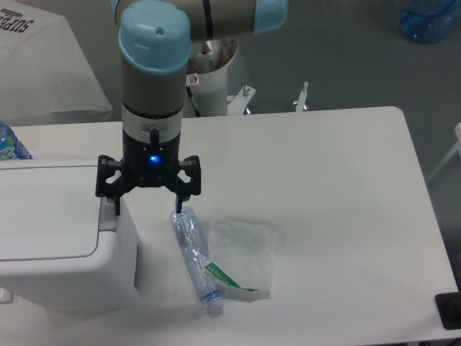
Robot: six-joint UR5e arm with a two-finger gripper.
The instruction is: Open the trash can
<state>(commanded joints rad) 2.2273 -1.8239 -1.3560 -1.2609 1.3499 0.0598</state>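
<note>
the trash can sits at the counter's left edge, lid down. it looks like stiff, smooth, light plastic; the grey push-tab on its rim is probably the spot to press. the gripper, fingers spread, hovers over that tab.

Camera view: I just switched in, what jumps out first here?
The arm's dark gripper, with a blue light glowing on its body, hangs open left of the middle of the view. One finger is at the grey push-tab on the trash can, the big white bin at lower left with its lid still down. On the table just right of the bin lie a crushed clear bottle and a clear plastic bag.
</note>
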